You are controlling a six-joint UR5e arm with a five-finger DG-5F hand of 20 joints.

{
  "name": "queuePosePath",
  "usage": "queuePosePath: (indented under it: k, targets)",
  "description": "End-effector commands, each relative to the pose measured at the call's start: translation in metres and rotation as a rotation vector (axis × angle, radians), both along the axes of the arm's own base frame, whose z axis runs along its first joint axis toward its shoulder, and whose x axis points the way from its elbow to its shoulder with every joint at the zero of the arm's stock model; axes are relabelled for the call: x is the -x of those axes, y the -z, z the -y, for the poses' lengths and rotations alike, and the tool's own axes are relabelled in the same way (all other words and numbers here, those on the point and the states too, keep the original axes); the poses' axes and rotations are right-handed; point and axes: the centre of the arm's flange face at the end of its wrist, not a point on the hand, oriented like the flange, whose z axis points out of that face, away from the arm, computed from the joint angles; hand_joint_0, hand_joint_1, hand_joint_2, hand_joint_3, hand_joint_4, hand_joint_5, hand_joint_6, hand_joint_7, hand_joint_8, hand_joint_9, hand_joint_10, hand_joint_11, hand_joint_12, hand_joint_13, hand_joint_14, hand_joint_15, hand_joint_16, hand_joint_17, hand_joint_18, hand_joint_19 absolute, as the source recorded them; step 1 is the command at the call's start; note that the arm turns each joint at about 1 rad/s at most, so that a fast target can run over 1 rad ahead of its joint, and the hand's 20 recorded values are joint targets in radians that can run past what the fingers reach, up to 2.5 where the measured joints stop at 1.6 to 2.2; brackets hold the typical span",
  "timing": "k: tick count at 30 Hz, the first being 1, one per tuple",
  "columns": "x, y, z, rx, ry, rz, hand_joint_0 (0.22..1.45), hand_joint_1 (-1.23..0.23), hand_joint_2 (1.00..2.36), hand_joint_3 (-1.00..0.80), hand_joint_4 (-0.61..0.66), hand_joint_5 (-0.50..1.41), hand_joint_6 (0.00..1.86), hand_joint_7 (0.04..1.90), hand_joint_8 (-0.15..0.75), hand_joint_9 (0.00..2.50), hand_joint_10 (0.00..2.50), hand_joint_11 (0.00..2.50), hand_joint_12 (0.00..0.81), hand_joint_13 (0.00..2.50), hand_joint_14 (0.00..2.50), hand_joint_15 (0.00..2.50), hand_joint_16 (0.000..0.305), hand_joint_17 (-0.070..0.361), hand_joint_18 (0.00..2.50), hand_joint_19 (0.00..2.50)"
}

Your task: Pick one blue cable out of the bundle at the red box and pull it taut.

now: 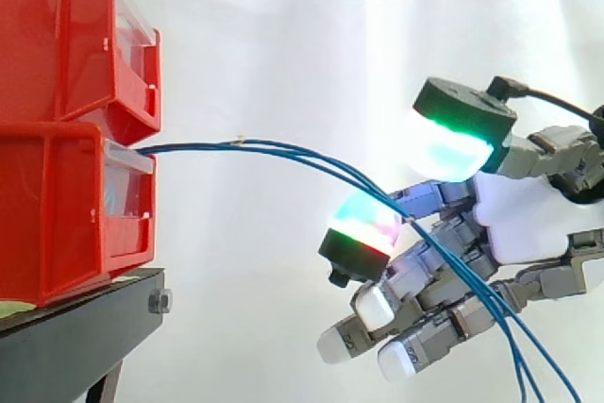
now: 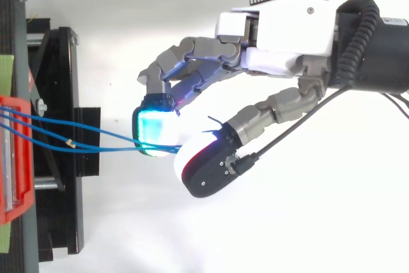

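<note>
The hand [image 1: 519,214] hangs to the right of the lower red bin [image 1: 57,224], at about the height of its lower half, with its palm turned toward the bin and its fingers loosely curled. Its thumb pad [image 1: 453,143] glows green and sits above; one finger pad [image 1: 363,224], glowing cyan and red, sits below and nearer the bin. In the side view a clear gap shows between these two pads, so the hand is spread, not clamped on anything. The other fingers curl underneath, their pads white.

The blue cables [image 1: 283,150] leave the top front edge of the lower red bin, run right in a shallow downward arc, pass through the gap between thumb pad and finger pad, cross over the curled fingers, and drop away below the hand. They are slack, not tight. In the top view three strands [image 2: 102,139] start apart at the bin and close together at the hand. A small pale tag [image 1: 241,141] sits on one strand, near the bin.

The lower red bin has a clear front panel [image 1: 127,191]; what else lies inside cannot be told. An upper red bin [image 1: 57,35] is stacked on it, its contents hidden. Both rest on the black stand [image 1: 66,337]. The white curtain [image 1: 302,25] hangs behind.
</note>
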Motion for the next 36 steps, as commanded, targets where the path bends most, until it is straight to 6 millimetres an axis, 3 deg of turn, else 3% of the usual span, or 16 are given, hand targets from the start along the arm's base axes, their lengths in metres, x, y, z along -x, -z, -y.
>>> queuePosePath:
  k: [1,6,12,16,19,25,28,36]
  targets:
    - [-0.0002,-0.0003,-0.0001,0.000,0.000,0.001,0.58,-0.86,1.00,-0.50,0.15,-0.20,0.86,0.95,0.324,0.63,0.01,0.54,0.357,0.24,0.00,0.08,0.052,0.116,0.39,0.26]
    - [0.0003,0.0004,0.0011,0.000,0.001,-0.001,0.65,-0.84,1.01,-0.38,0.11,-0.19,0.87,0.98,0.327,0.67,0.01,0.56,0.353,0.27,0.00,0.08,0.051,0.114,0.43,0.26]
    - [0.0002,0.0004,0.0000,0.000,0.000,-0.001,0.61,-0.81,1.02,-0.16,0.00,-0.18,0.89,1.08,0.327,0.74,0.01,0.56,0.348,0.31,0.00,0.09,0.050,0.111,0.46,0.29]
    - [0.0002,0.0004,0.0000,0.000,0.000,-0.001,0.60,-0.78,1.01,-0.13,-0.03,-0.15,0.88,1.04,0.334,0.79,0.01,0.49,0.382,0.34,0.00,0.09,0.057,0.129,0.50,0.28]
    - [0.0002,0.0004,0.0000,0.000,0.000,-0.001,0.58,-0.64,1.00,-0.11,-0.06,-0.13,0.84,1.05,0.335,0.81,0.01,0.44,0.397,0.33,0.00,0.09,0.061,0.138,0.49,0.28]
    - [0.0000,0.0004,-0.0011,0.000,-0.002,-0.001,0.56,-0.63,1.06,-0.09,-0.08,-0.11,0.81,1.08,0.323,0.85,0.01,0.42,0.401,0.34,0.00,0.08,0.062,0.141,0.49,0.27]
    - [0.0002,0.0005,-0.0011,0.000,-0.002,-0.002,0.58,-0.68,1.00,-0.04,-0.06,-0.10,0.81,1.09,0.327,0.87,0.01,0.44,0.399,0.36,0.00,0.07,0.062,0.139,0.53,0.25]
    - [0.0009,0.0012,-0.0033,0.001,-0.005,-0.012,0.56,-0.67,1.01,0.00,0.16,-0.07,0.82,1.24,0.360,1.10,0.01,0.63,0.414,0.49,0.00,0.12,0.065,0.147,0.63,0.23]
